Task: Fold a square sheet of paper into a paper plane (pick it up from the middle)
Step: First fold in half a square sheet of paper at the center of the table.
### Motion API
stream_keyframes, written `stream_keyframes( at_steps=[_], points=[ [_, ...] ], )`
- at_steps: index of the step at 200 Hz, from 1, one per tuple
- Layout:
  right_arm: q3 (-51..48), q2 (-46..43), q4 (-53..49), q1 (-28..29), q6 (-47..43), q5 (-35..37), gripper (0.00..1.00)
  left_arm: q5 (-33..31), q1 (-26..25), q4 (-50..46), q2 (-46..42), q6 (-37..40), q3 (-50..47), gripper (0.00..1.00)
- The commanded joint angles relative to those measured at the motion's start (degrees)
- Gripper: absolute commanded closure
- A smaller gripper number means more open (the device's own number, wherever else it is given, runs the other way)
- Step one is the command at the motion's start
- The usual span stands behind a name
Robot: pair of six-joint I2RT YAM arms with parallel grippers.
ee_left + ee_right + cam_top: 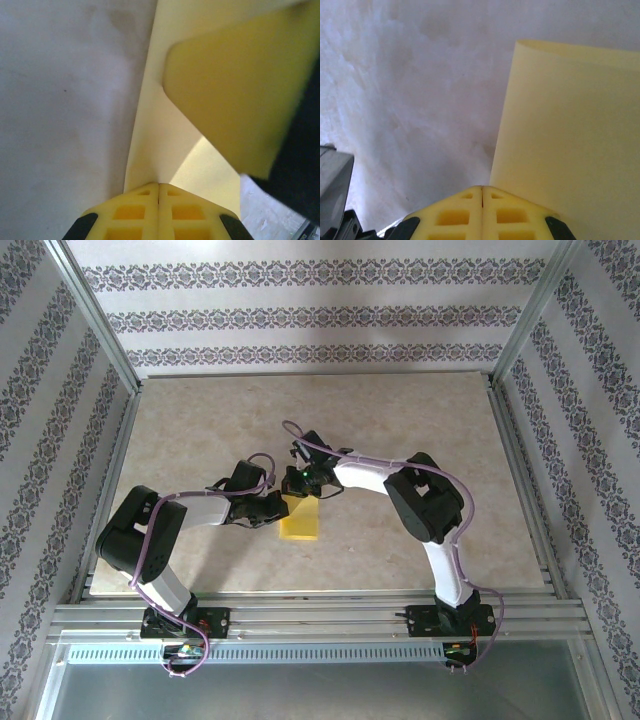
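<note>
The left arm is seen from above sharply bent at the elbow. Its forearm is laid low across the pale marbled tabletop [400, 410] toward the right, so that the left gripper [268, 508] is brought to the left edge of the thin yellow sheet of paper [300, 522]. The right arm is raised from its base, folded at the elbow and stretched leftward, with the right gripper [306, 483] placed at the sheet's far edge. The sheet is found near the middle of the table, between the two grippers, and is seen as a rectangle rather than a square.

In the left wrist view the yellow fingers [135, 212] are closed together with only a seam between them, and the sheet's edge is clamped. The sheet is spread just ahead of their tips. A blurred, darker yellow shape at the upper right cannot be identified.

In the right wrist view the fingers [512, 212] are likewise closed. The sheet lies just ahead and to the right, with its far edge curled over. Whether the tips touch it cannot be told.
</note>
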Motion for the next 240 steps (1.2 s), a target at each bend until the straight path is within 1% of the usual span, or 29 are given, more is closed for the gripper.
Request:
stream_keyframes(
  at_steps=[1, 31, 67, 125, 152, 183, 203, 240],
  points=[
    [3.0, 1.8, -0.9, -0.2, 0.2, 2.0, 1.00, -3.7, -0.7, -6.4, 3.6, 1.4, -3.5, 1.00],
    [3.4, 2.8, -0.7, -1.4, 0.5, 4.0, 1.00, -3.9, -0.6, -6.6, 3.2, 1.4, -4.2, 1.00],
    [5.1, 5.1, -1.4, -3.0, -0.6, 4.4, 1.00, -3.8, -0.7, -7.1, 2.8, 1.8, -4.6, 1.00],
    [9.5, 7.8, -3.2, -5.2, -2.5, 4.8, 1.00, -3.7, -0.7, -8.5, 2.5, 2.7, -5.2, 1.00],
    [12.9, 9.1, -4.3, -6.5, -3.7, 4.3, 1.00, -3.6, -0.7, -8.6, 2.5, 2.7, -5.1, 1.00],
    [15.5, 6.6, -4.3, -8.2, -4.9, 2.4, 1.00, -3.9, -0.7, -8.6, 2.4, 2.3, -4.7, 1.00],
    [12.2, 1.1, -3.8, -8.7, -5.6, 1.9, 1.00, -4.2, -0.7, -8.5, 2.0, 1.6, -4.6, 1.00],
    [-3.7, -9.8, -0.7, -7.4, -2.7, 0.9, 1.00, -4.5, -0.7, -8.8, 1.9, 0.9, -3.5, 1.00]
  ],
)
